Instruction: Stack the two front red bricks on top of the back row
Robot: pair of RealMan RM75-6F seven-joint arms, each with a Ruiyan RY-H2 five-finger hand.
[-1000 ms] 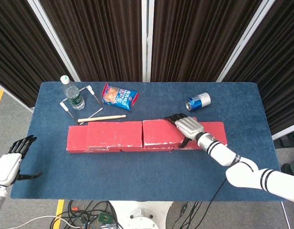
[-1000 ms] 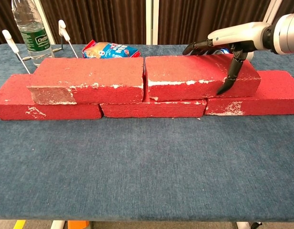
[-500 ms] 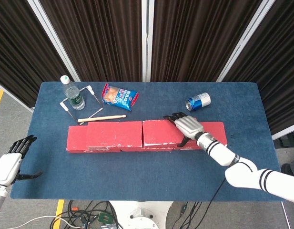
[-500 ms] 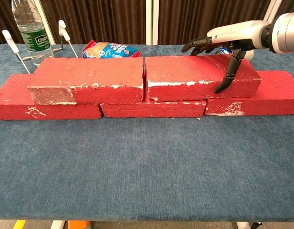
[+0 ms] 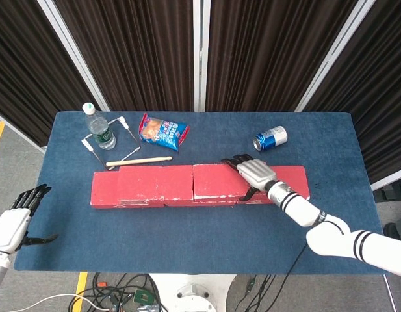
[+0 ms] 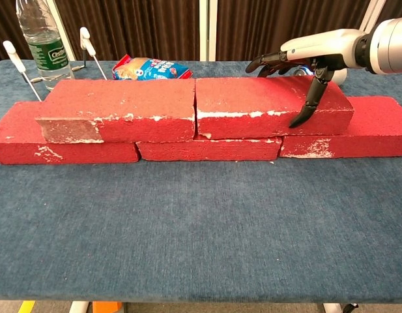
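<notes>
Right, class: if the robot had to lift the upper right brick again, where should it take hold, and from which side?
Probably across the short width near the right end, coming from above. The upper right brick lies flat on the lower row, its left end butted against the upper left brick, so only the top, front face, back face and right end are free. The right hand already spans it there, thumb down the front face.

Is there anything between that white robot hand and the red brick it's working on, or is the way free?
Nothing visible stands between them. The right hand already rests on the upper right brick, fingers over its top and thumb down its front face. That brick already sits on the lower row, beside the upper left brick.
</notes>
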